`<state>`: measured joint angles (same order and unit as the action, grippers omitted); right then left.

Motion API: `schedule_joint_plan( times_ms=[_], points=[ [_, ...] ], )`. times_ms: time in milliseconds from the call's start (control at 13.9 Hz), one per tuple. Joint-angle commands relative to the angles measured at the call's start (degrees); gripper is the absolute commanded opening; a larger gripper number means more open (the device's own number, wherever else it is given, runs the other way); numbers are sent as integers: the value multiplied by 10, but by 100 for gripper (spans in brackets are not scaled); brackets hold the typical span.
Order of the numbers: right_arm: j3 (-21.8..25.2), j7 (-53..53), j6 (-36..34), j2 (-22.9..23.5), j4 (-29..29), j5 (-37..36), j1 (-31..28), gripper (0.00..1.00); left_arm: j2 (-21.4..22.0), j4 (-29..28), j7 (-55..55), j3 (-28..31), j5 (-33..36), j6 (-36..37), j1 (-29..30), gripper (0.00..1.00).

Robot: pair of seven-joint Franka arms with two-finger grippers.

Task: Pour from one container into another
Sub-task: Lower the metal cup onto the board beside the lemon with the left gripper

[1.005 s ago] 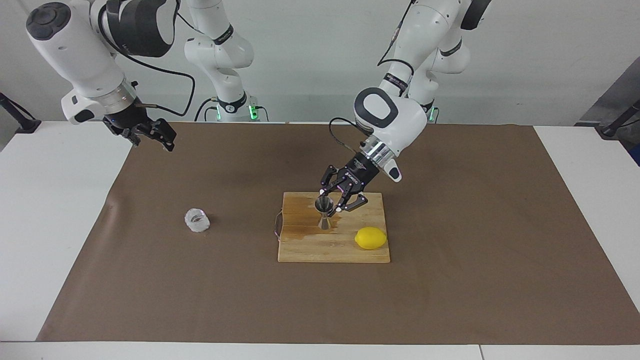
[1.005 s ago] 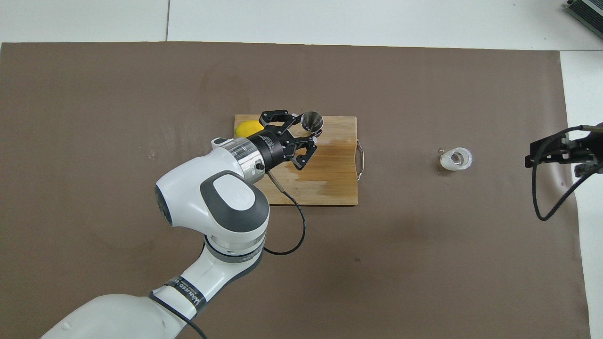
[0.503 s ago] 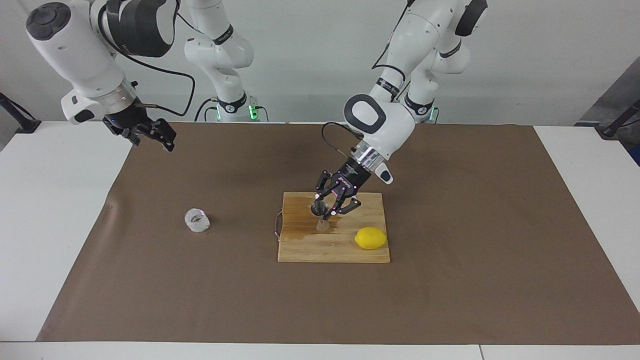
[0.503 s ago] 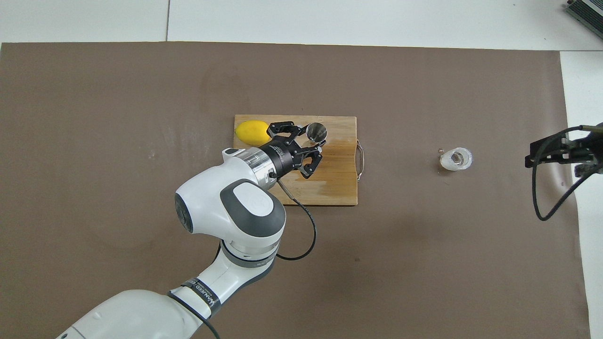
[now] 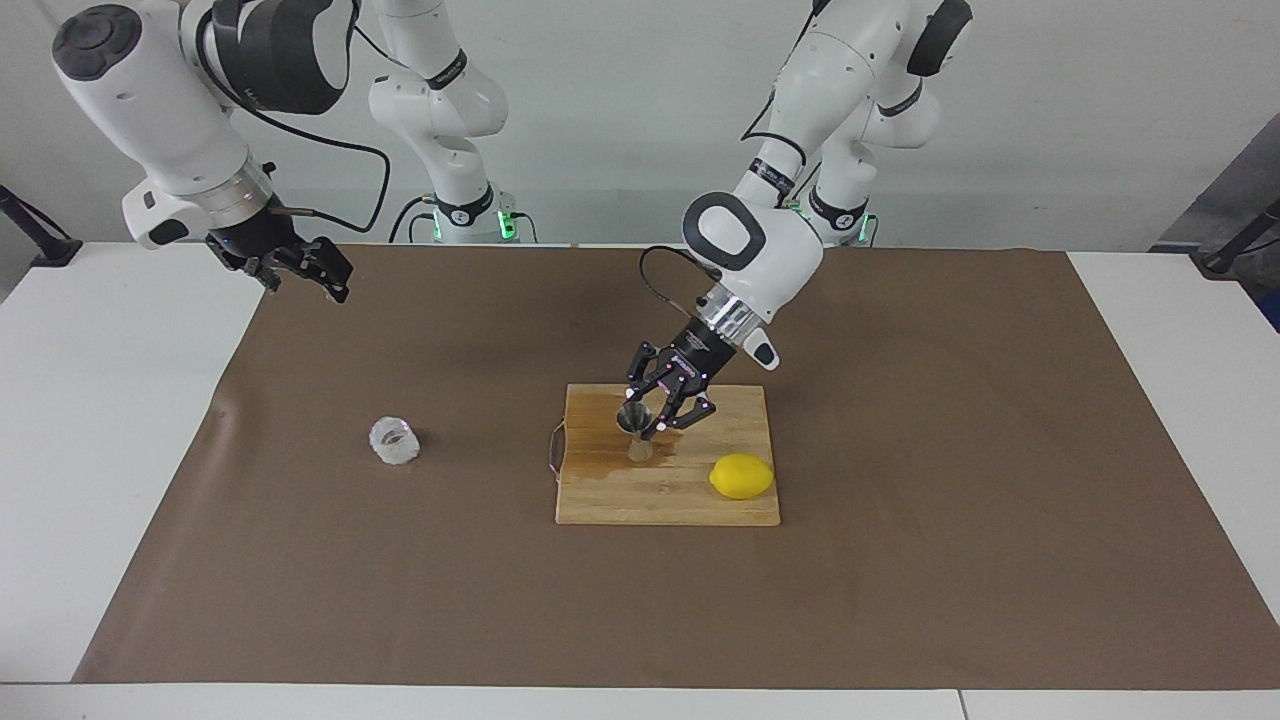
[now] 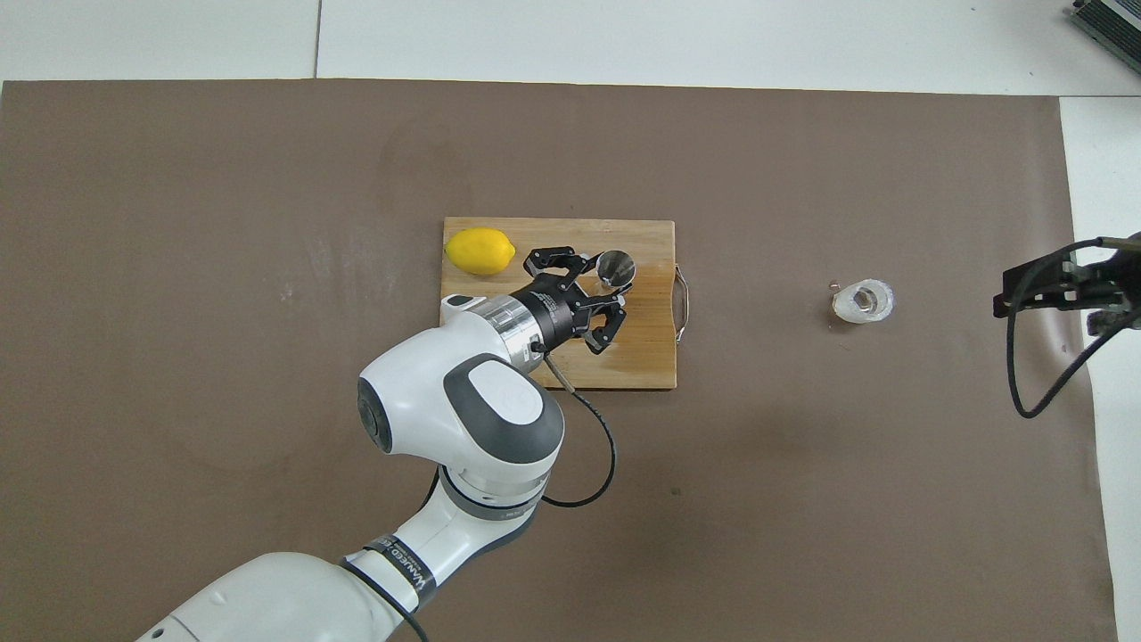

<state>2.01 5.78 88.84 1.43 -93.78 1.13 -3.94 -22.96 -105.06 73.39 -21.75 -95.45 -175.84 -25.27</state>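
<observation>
Gripping the jigger (image 5: 633, 432) upright just above the board (image 5: 610, 500), the left gripper (image 5: 645, 420) lowered it to set it down; the glass (image 5: 394, 440) sat apart, the right gripper (image 5: 300, 270) waiting open.

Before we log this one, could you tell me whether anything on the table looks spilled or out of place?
Yes: the cutting board has a darker, wet-looking patch around the jigger, held by the left gripper. It looks like spilled liquid. The glass cup stands upright on the brown mat.
</observation>
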Motion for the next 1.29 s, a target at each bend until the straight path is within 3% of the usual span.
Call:
schedule_joint_plan(
  times_ms=[0, 431, 646, 933, 1005, 1221],
  points=[
    [-1, 6, 5, -5, -6, 10, -3, 100, -12, 17, -2, 0, -16, -23, -14, 0],
    [-1, 7, 5, -5, -6, 10, -3, 100, -13, 11, -1, 0, -28, -26, -14, 11],
    [-1, 7, 5, -5, -6, 10, -3, 100, -12, 9, -1, 0, -32, -29, -14, 35],
    [-1, 7, 4, -5, -6, 10, -3, 100, -12, 8, -1, 0, -29, -31, -14, 43],
    [0, 6, 3, -5, -6, 10, -2, 100, -12, 7, -1, 0, -30, -32, -14, 50],
    [-1, 8, -1, -5, -6, 11, -1, 100, -11, 6, 0, 0, -27, -31, -13, 58]
  ],
)
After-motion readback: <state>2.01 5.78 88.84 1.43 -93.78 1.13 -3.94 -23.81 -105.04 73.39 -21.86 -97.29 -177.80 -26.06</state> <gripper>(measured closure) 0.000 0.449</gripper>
